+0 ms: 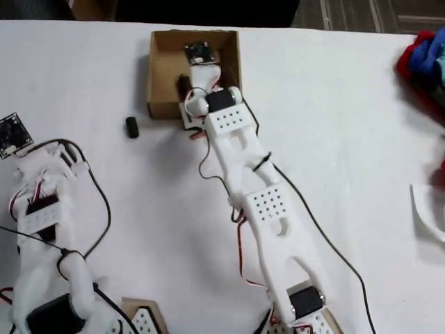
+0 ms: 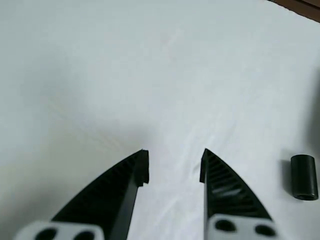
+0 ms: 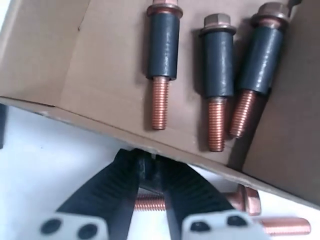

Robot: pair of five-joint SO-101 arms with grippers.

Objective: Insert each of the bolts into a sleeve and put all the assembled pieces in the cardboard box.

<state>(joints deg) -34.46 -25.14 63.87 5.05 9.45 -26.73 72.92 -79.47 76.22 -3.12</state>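
You are holding the right gripper (image 3: 147,165) just outside the cardboard box (image 3: 45,50), jaws pressed together (three sleeved bolts (image 3: 218,65) are lying inside); the left gripper (image 2: 174,157) is hanging well apart, spread.

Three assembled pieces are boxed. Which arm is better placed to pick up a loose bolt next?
Right. The right gripper sits at the box wall, directly over a loose bolt, another bolt beside it. The left gripper is open over the table, with a sleeve off to one side.
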